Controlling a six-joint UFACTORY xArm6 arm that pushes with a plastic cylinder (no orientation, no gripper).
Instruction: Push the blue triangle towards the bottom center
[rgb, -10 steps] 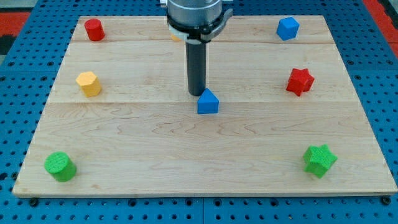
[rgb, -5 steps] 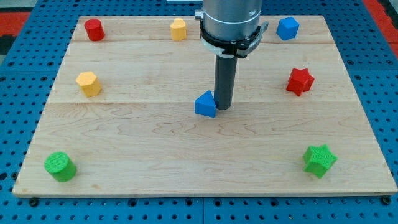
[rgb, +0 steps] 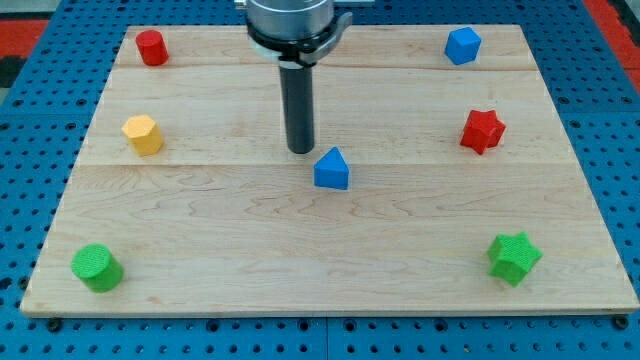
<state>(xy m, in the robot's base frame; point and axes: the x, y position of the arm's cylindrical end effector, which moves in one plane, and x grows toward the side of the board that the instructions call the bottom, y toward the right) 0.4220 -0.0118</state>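
The blue triangle (rgb: 331, 169) sits near the middle of the wooden board (rgb: 330, 250). My tip (rgb: 299, 150) is just up and to the left of it, a small gap apart, not touching. The dark rod rises from the tip to the arm's grey collar at the view's top.
A red cylinder (rgb: 151, 47) is at the top left and a blue cube at the top right. A yellow hexagonal block (rgb: 143, 134) is at the left, a red star (rgb: 482, 130) at the right. A green cylinder (rgb: 96, 267) and a green star (rgb: 514, 257) sit at the bottom corners.
My tip swung from above the triangle to its right side, then back to its upper left. The triangle turned slightly and stayed nearly in place. The arm now hides the yellow block at the top.
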